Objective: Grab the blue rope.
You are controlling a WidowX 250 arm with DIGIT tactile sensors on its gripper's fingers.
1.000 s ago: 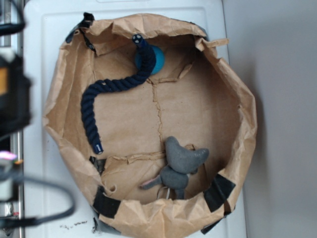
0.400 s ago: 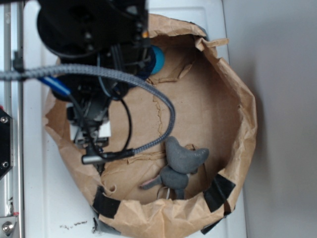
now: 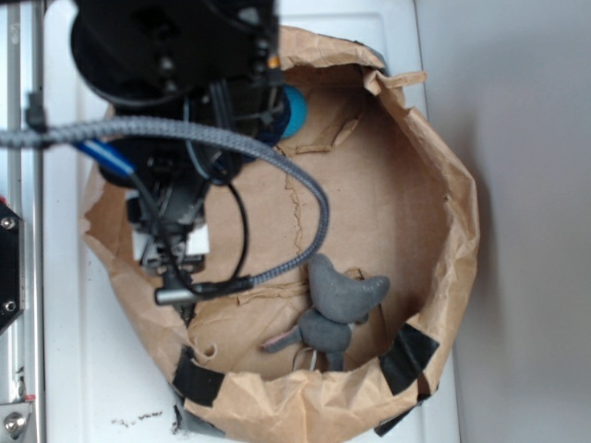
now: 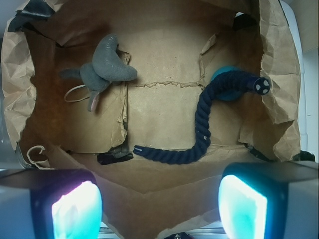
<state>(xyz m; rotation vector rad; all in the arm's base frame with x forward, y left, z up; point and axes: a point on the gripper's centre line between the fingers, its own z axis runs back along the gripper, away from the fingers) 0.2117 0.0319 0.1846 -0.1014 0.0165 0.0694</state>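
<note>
- Sitting on a white table [image 3: 65,369]: a crumpled brown paper bag [image 3: 457,212], walls rolled down into a broad open bowl, black handle straps at about 5 and 7 o'clock of the rim in the exterior view.
- Hanging over the bag's 9-to-11 o'clock sector in that view: the black arm, with a grey braided cable [image 3: 277,166] looping across; most of the floor below hidden there.
- Stretching across the bag floor in the wrist view: the blue rope [image 4: 202,127], thick, twisted, dark navy, curving from a capped end [image 4: 261,85] at 2 o'clock down through a bend to a thin tip near 6 o'clock.
- Resting at 10 o'clock in the wrist view, well apart from the rope: a grey plush toy [image 4: 107,62].
- Peeking from under the rope's upper stretch at 2 o'clock: a teal ball [image 4: 223,73], touching the rope.
- Framing the bottom of the wrist view: the gripper [image 4: 159,199], jaws spread wide, nothing between them, above the rope.
- Handling, judged: light, limp, rough-surfaced, not fragile; likely to droop at both ends once lifted.
- Best hold, judged: the middle bend, clear of ball and bag wall, jaws set across the strand.
</note>
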